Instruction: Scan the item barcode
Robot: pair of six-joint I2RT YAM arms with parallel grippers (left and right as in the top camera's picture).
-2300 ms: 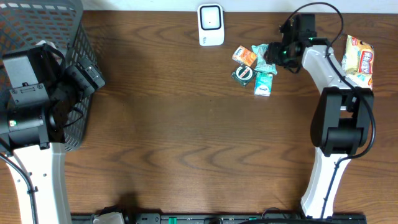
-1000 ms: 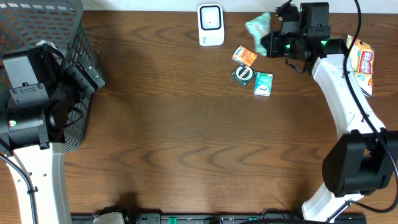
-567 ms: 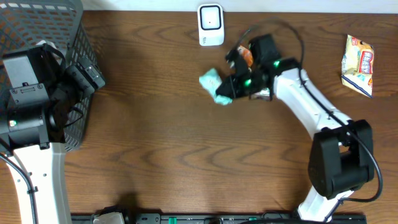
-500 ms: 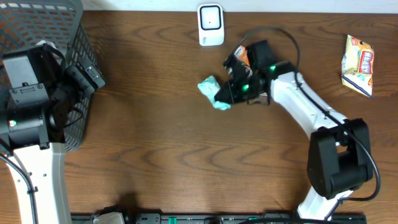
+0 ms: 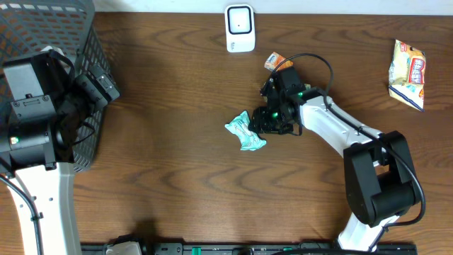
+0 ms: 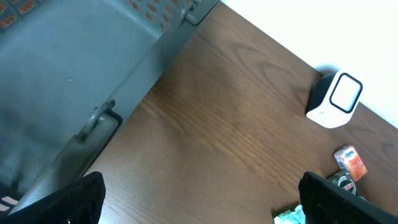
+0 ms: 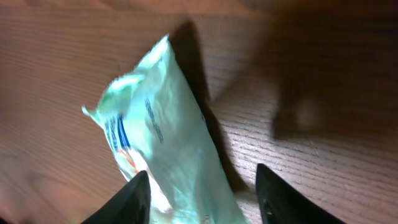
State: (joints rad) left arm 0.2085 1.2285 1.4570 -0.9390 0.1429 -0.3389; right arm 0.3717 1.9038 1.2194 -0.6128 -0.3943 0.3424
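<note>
The wooden counter (image 5: pixel 177 156) carries everything. At its 9 to 10 o'clock edge stands the grey mesh basket (image 5: pixel 42 28). The left gripper (image 6: pixel 205 199) hangs beside it with its jaws spread wide and nothing between them.

The right gripper (image 7: pixel 200 186) is low over the middle of the counter. Its jaws are partly open, with the mint-green packet (image 5: pixel 245 132) between the tips. A gap shows on one side, so the packet looks loose rather than pinched. It lies flat on the wood at about 6 o'clock from the white scanner (image 5: pixel 240 28), which sits at the 12 o'clock edge, well apart from it.

A snack bag (image 5: pixel 408 71) lies at 2 o'clock, and a small orange packet (image 5: pixel 278 61) sits near the scanner.

I judge the scan not yet shown as done. No barcode can be made out on the packet, and it does not face the scanner. It has to be gripped and presented there.
</note>
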